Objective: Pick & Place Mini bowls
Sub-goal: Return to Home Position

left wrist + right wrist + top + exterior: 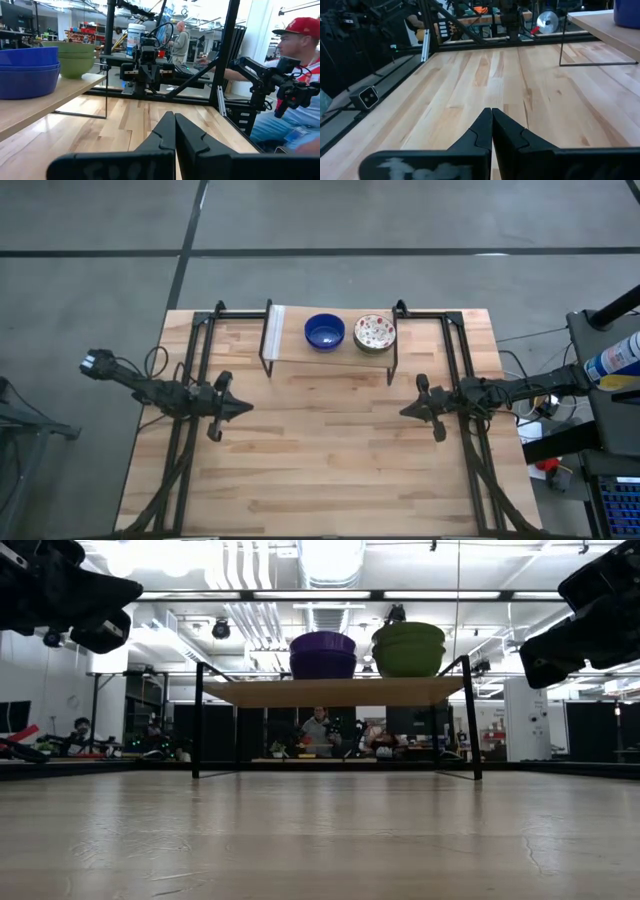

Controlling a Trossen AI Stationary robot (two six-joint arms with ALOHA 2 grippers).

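Two stacks of mini bowls stand by their bases on a small raised shelf [330, 352] at the table's far side: a deep blue stack [324, 332] and, to its right, a stack whose top bowl is white inside with red and multicoloured speckles [374, 332]. From the side the blue stack [27, 70] sits beside the other stack, which is green outside [75, 57]. My left gripper [245, 407] [174, 117] hovers shut over the table's left middle, pointing right. My right gripper [405, 411] [491, 112] hovers shut over the right middle, pointing left. Neither touches anything.
The shelf has thin black metal legs [197, 720] with open space beneath it. Black frame rails [195, 360] run along both table sides. Bare wooden tabletop [320, 450] lies between and in front of the grippers. A person in a red cap [300, 60] sits beyond the table's edge.
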